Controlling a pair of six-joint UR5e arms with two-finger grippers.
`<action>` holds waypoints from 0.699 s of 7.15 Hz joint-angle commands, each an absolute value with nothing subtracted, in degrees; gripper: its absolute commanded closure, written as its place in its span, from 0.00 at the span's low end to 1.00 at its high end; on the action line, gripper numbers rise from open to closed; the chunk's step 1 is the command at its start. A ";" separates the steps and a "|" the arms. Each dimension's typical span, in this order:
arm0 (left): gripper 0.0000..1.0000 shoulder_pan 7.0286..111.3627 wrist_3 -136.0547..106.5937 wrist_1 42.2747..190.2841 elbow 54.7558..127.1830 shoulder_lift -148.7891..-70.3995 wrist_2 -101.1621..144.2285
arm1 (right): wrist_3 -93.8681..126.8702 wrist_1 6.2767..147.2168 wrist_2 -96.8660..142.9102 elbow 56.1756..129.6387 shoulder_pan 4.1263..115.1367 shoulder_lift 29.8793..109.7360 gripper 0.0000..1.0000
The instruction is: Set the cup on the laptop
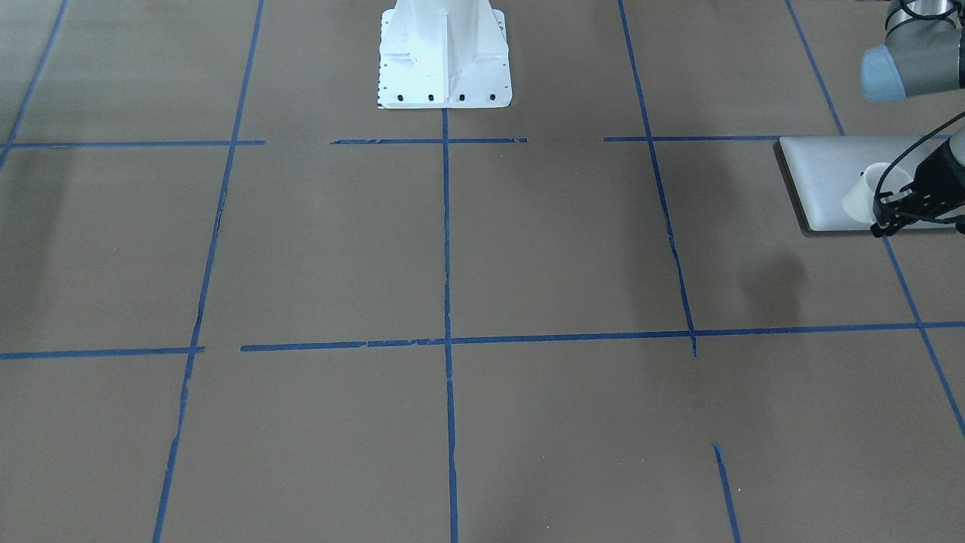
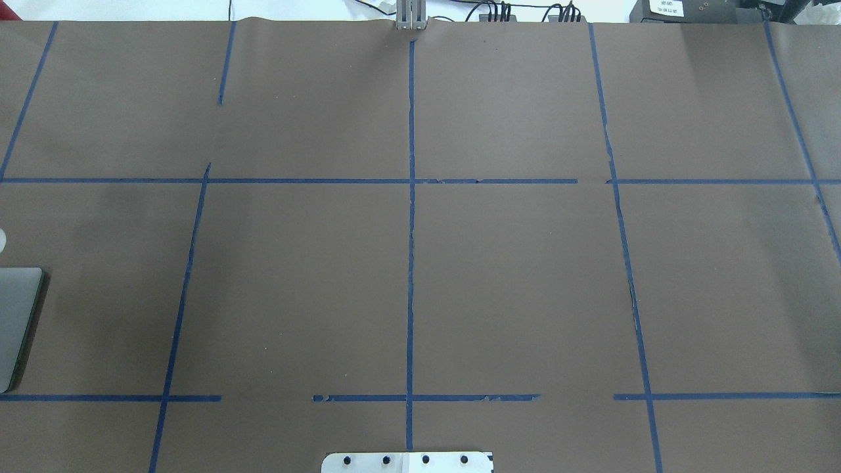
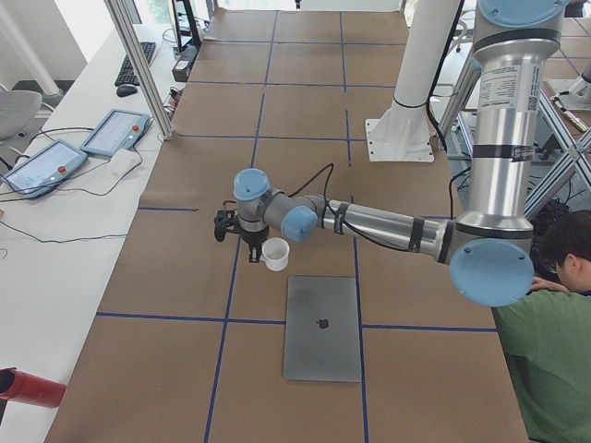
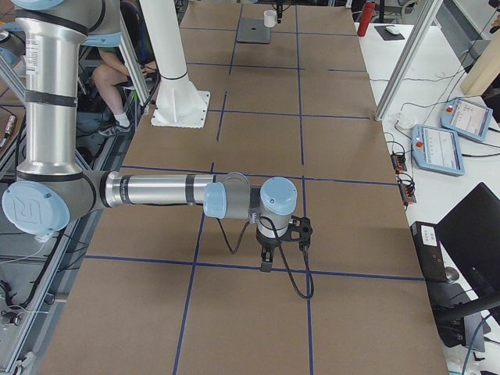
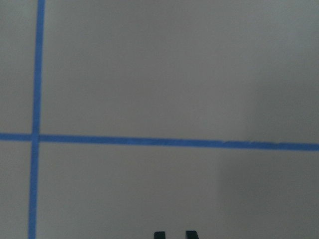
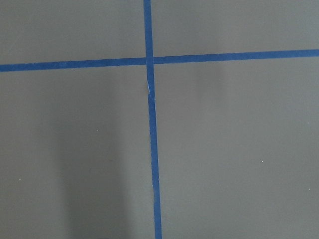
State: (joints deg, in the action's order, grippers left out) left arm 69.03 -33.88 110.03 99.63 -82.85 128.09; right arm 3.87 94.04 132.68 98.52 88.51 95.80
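Note:
The white cup (image 1: 867, 192) hangs in the air at the fingers of my left gripper (image 1: 893, 215), which looks shut on its handle side. It is raised over the operators' side of the silver-grey laptop (image 1: 822, 173), clear of the lid. In the exterior left view the cup (image 3: 275, 252) sits beside the gripper (image 3: 242, 242), up and left of the laptop (image 3: 323, 351). The left wrist view shows two fingertips (image 5: 159, 234) close together over bare table, with no cup in it. My right gripper (image 4: 285, 244) hovers low over the table far from the laptop; I cannot tell its state.
The white robot pedestal (image 1: 445, 68) stands at the middle of the robot's side. Blue tape lines grid the brown table. A person (image 3: 554, 323) sits by the robot. Teach pendants (image 3: 115, 129) lie on the side bench. The laptop's edge (image 2: 16, 315) shows at the overhead view's left.

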 commanded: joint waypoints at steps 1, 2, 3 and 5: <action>1.00 69.08 -38.28 122.71 98.71 -73.68 127.97 | 3.87 94.04 132.71 98.53 88.51 95.80 0.00; 1.00 69.00 -42.32 131.74 94.87 -71.74 127.71 | 3.87 94.04 132.71 98.53 88.51 95.80 0.00; 1.00 68.91 -43.49 139.49 89.18 -71.46 127.71 | 3.87 94.04 132.71 98.53 88.51 95.80 0.00; 1.00 68.38 -46.14 144.92 85.43 -71.72 127.62 | 3.87 94.04 132.71 98.53 88.51 95.80 0.00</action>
State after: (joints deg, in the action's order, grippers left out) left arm 68.60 -44.78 141.50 87.57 -71.76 127.70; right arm 3.87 94.04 132.71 98.52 88.51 95.80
